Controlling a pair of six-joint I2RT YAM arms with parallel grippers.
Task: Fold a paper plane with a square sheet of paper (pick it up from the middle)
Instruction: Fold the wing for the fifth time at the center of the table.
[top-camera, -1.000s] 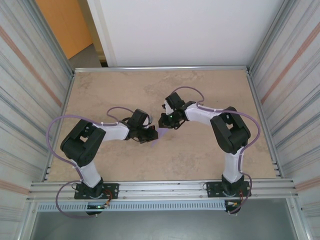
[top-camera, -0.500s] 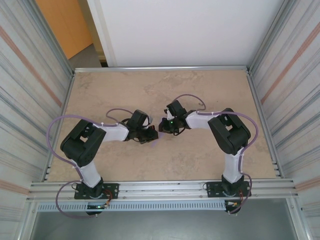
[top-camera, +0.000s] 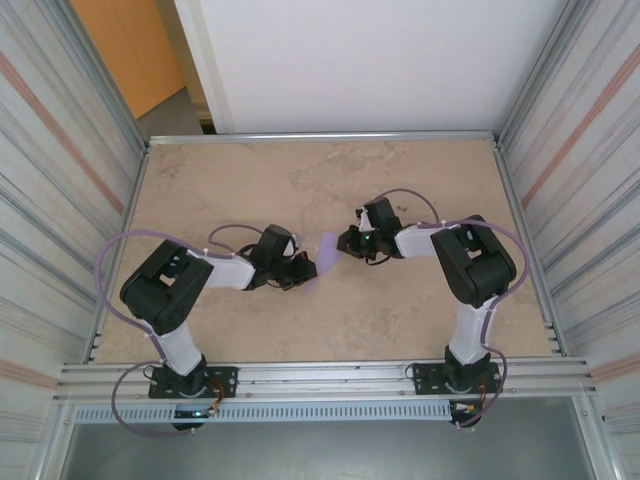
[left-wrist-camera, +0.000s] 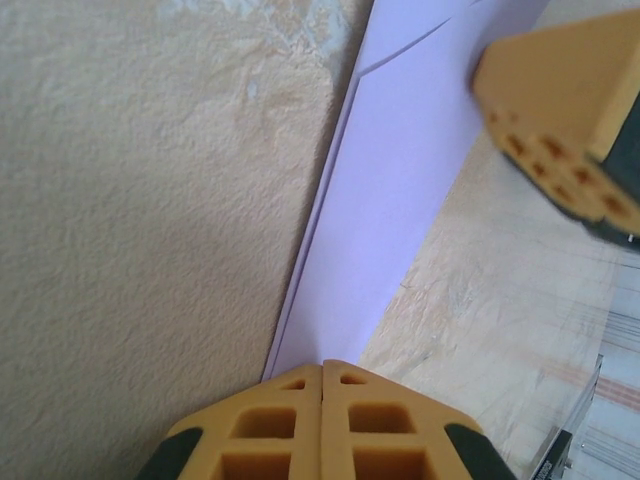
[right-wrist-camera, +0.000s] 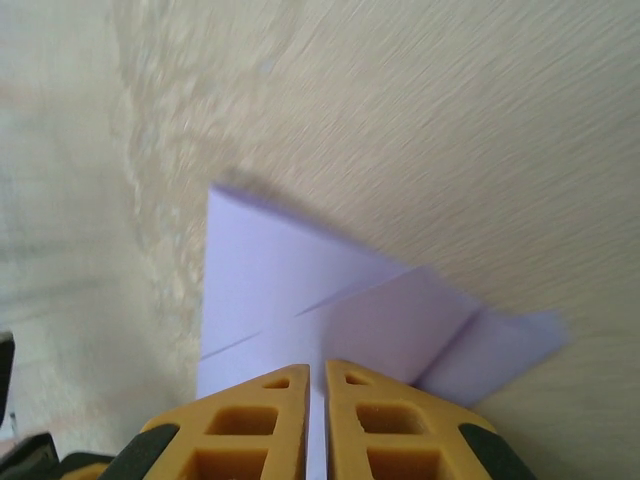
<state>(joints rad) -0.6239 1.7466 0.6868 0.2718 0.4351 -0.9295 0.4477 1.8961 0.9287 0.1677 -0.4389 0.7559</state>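
Near the middle of the table (top-camera: 420, 190), the folded paper (top-camera: 327, 247) is pinched by the left claw (top-camera: 303, 271) at its 8 o'clock while the right claw (top-camera: 347, 243) is just off it at 3 o'clock. Gentle handling is advised, so that the crease (right-wrist-camera: 330, 300) is not torn.

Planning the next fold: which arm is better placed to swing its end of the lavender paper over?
Right, likely: the right jaws are free, near the paper's wide creased end; the left jaws clamp the narrow end.
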